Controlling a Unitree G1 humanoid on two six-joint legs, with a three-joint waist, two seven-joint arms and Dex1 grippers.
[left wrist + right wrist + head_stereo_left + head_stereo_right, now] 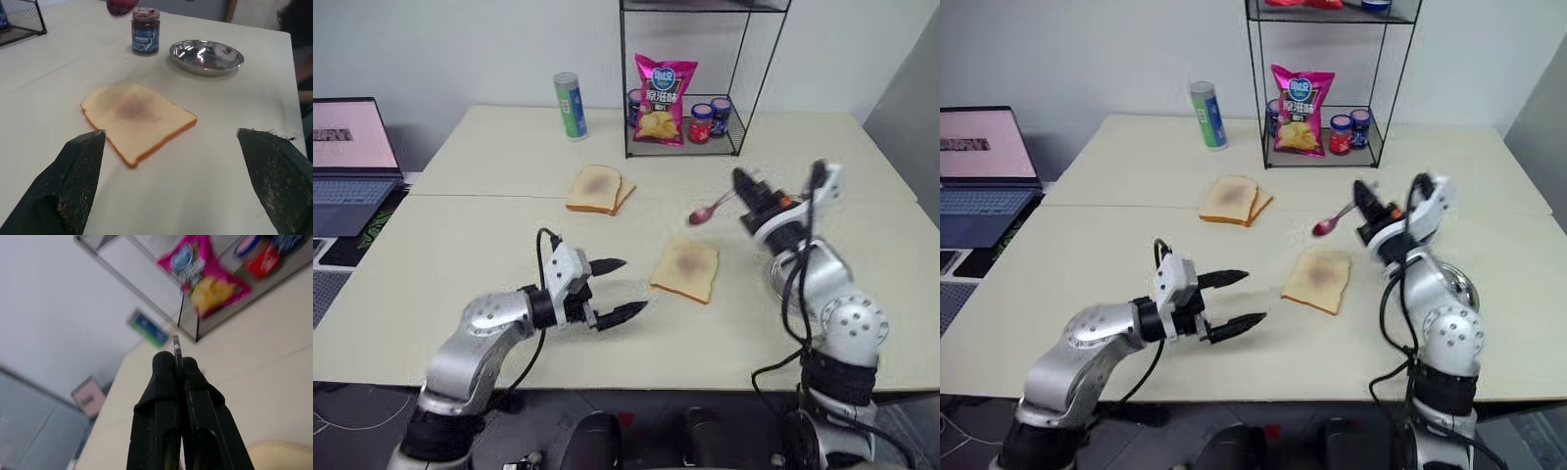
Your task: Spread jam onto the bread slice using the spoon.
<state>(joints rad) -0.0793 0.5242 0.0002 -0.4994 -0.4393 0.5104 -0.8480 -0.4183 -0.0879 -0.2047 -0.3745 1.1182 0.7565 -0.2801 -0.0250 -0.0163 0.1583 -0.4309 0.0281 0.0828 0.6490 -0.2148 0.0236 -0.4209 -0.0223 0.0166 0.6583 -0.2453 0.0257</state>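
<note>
Gripping the spoon (713, 210) by its handle, the right gripper (740, 183) holds it above the table (489, 245), the jam-smeared bowl just beyond the bread slice (686, 268). The left gripper (619, 288), fingers wide apart and empty, hovers beside that slice. Writing on the crisp bag (664, 98) and jars is too small to read.

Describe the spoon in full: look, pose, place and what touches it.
The spoon is small, slim and of shiny metal, its bowl coated in pinkish-purple jam. The right gripper is shut on the handle end, with the black fingers pinched around a thin metal edge. It hangs in the air above the table, bowl tilted slightly down and pointing toward the robot's left, beyond the far corner of the nearer bread slice. It touches nothing but the fingers.
</note>
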